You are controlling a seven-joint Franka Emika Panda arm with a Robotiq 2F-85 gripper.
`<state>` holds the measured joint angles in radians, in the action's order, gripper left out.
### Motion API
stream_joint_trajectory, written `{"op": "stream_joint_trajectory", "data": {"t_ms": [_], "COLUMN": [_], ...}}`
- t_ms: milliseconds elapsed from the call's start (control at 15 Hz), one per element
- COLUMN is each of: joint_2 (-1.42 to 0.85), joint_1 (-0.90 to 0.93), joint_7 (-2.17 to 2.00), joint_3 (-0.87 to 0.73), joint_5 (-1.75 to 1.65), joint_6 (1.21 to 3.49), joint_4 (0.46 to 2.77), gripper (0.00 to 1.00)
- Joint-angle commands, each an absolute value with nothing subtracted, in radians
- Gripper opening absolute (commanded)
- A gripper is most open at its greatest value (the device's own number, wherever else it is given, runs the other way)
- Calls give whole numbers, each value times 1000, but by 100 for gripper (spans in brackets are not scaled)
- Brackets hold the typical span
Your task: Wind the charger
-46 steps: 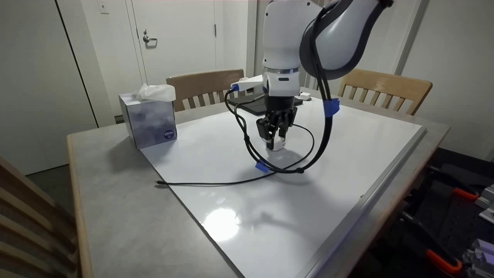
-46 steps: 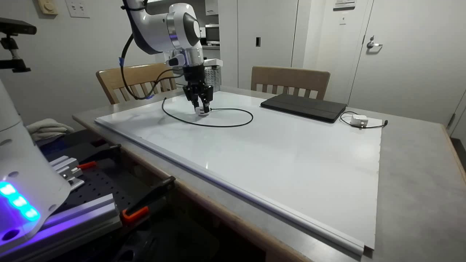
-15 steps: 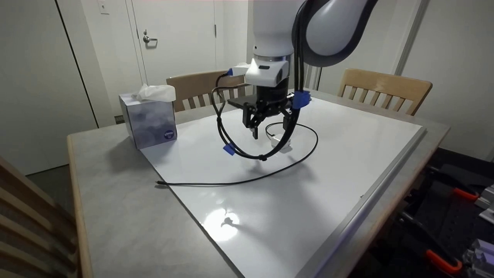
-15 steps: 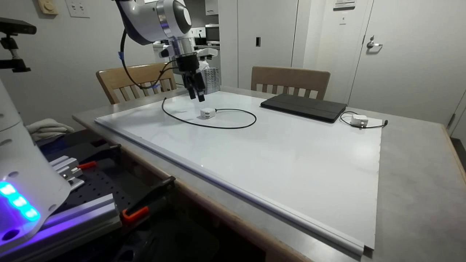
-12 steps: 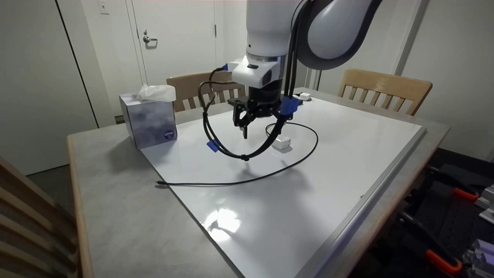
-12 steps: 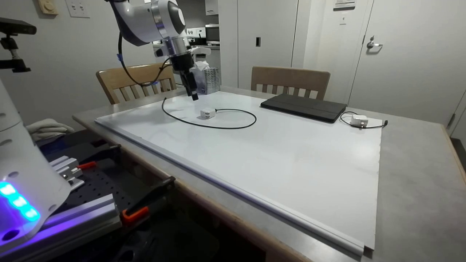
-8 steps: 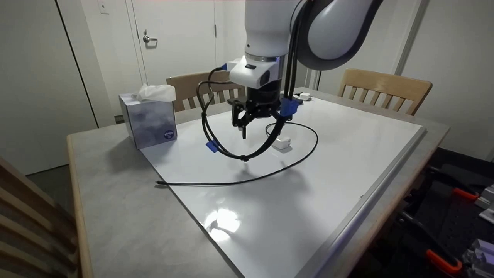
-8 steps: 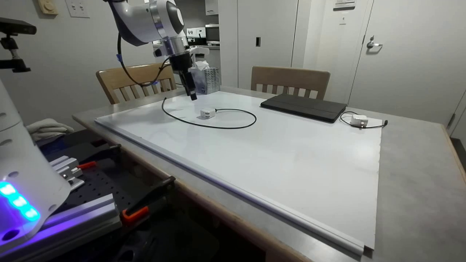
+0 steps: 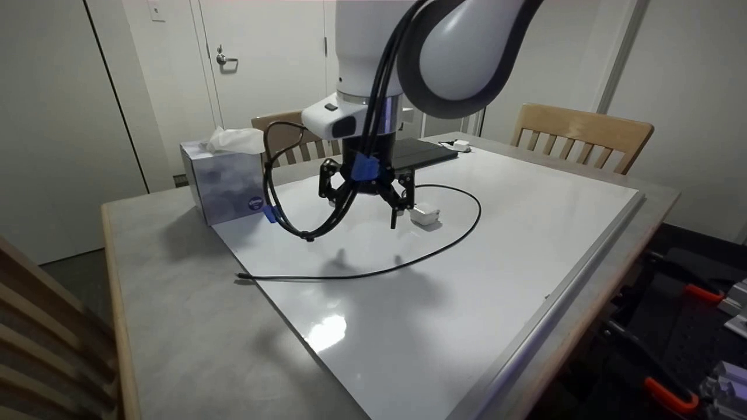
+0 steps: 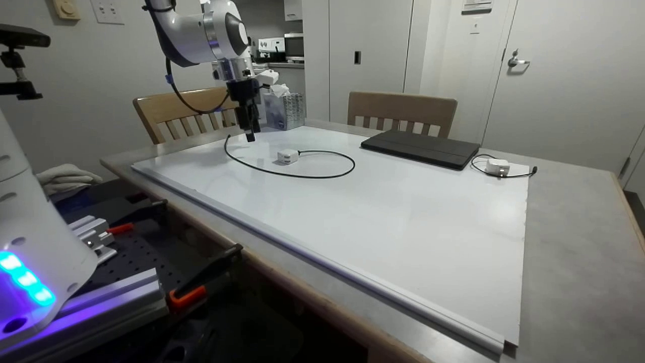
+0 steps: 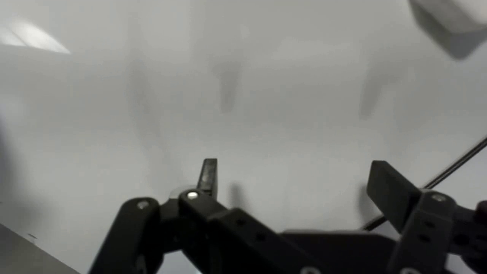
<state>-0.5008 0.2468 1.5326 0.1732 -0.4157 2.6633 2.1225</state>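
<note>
Exterior view, far left: a purple tissue box (image 9: 227,186) stands on the grey table (image 9: 192,332), just beside the white board (image 9: 496,280).
Charger cable (image 9: 303,277): black, lying in a loose curve over the board, its free tip poking past the board's edge.
Gripper (image 9: 363,212): hangs above the board, its fingers (image 11: 208,177) spread wide and holding nothing; in the wrist view the cable passes behind the finger on the right.
Laptop (image 9: 423,154): dark and flat, beyond the gripper.
Adapter block (image 9: 425,214): white, resting on the board just right of the gripper, apart from the fingers, the cable bending round it.
Second white block (image 9: 461,145): near the laptop, with a thin black cord.
</note>
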Motion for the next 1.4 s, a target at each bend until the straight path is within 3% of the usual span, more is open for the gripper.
{"op": "stream_joint_trajectory", "data": {"t_ms": [0,467,800,1133,1333], "joint_2": [-588,-592,-586,-571,-589], "joint_1": [245,238,324,355,331], "joint_7": [1389,1313,1016,709,746], "joint_3": [194,215,204,241,265], "joint_5": [-366,-378,-353,-347,-377], "joint_6": [2740,2721,2634,2703,2670], "joint_4": [2044,2042,2029,2065,2042], "gripper": [100,100,100,100,100]}}
